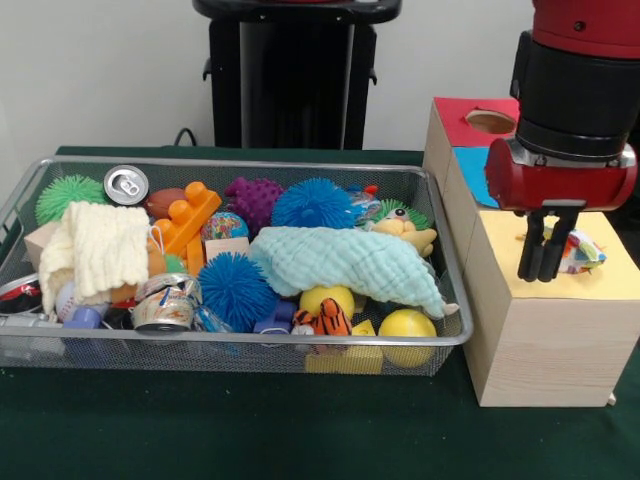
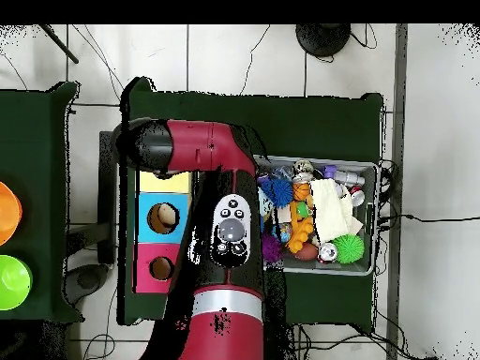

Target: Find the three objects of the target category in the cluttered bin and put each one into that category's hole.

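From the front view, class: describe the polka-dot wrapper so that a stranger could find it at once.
Start at the row of wooden boxes right of the wire bin and take the nearest, the yellow-topped box. The wrapper lies on its top, just behind the gripper. It is crumpled, white, with coloured dots, and the only loose thing on the boxes.

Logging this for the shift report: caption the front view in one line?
Gripper over the yellow-topped box, polka-dot wrapper beside it; cluttered bin alongside.

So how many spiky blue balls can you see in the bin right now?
2. One spiky blue ball sits mid-bin toward the far side; the other blue ball lies nearer the front rim. Cloths and clutter may hide more.
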Controlling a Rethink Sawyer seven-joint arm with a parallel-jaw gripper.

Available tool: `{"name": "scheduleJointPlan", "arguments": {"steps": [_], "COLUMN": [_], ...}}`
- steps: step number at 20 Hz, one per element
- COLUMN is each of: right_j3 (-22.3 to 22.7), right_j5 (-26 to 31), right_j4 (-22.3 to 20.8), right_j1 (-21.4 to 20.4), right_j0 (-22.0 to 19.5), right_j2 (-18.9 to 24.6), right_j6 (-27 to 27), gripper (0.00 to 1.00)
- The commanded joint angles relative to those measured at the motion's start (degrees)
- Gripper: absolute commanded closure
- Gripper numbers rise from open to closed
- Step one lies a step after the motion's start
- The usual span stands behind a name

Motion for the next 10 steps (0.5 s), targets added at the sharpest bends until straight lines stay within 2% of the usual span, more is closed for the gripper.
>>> {"name": "scheduleJointPlan", "arguments": {"steps": [1, 5, 10], "right_j3": [11.7, 14.4, 14.1], "right_j5": [-3.7, -6.1, -6.1], "right_j4": [-2.2, -1.7, -1.8], "right_j1": [-1.1, -1.9, -1.9], "right_j0": [-0.5, -0.8, 0.2], "right_j2": [4.9, 5.1, 4.2], "right_j6": [4.4, 5.4, 6.3], "gripper": [1.00, 1.00, 1.00]}}
